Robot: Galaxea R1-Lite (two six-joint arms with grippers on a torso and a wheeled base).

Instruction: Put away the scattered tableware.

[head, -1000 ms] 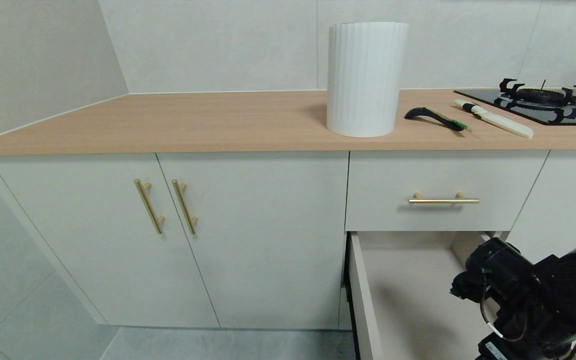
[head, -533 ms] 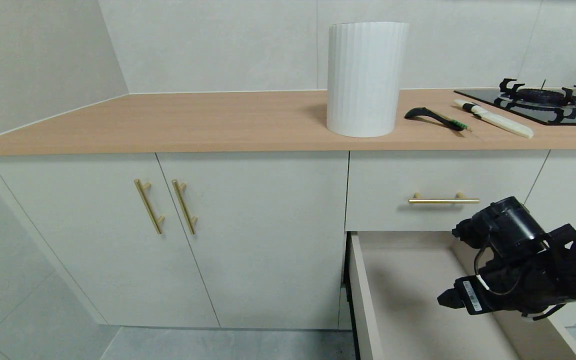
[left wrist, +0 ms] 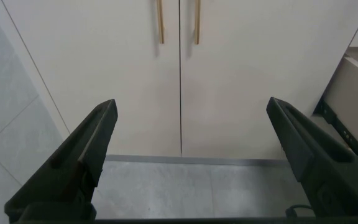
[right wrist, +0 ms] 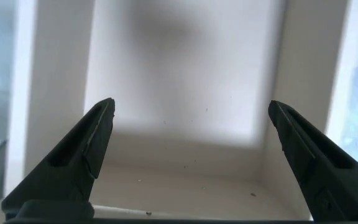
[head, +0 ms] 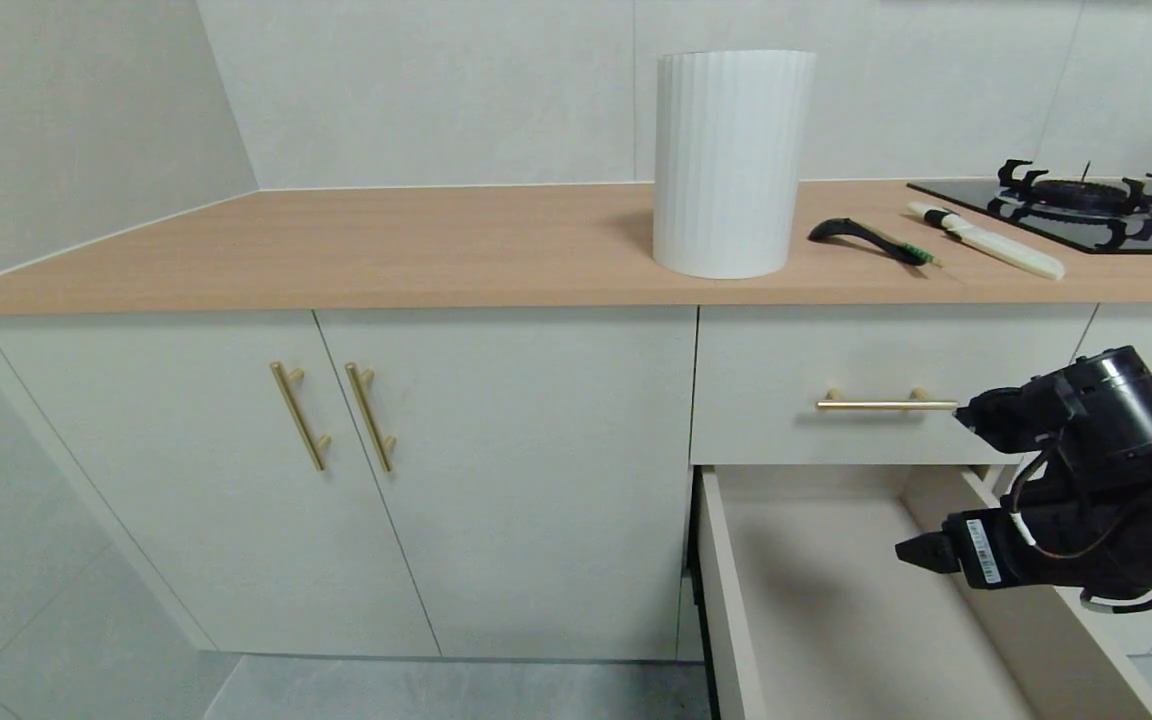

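Our right gripper [right wrist: 189,109], jaws spread and empty, hangs over the open drawer [head: 726,600] at lower right. The black-handled utensil [head: 871,238] and white knife [head: 986,250] lie above it on the countertop [head: 436,240], upper right, both slanting toward lower right and nearest our right arm.

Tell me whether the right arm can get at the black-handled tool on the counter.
Probably yes. The right gripper hangs open and empty over the open drawer, and the black-handled tool lies uncovered on the counter above, beside the white canister.

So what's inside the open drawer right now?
The drawer shows a bare floor with a few specks; the open right gripper above it covers its right side.
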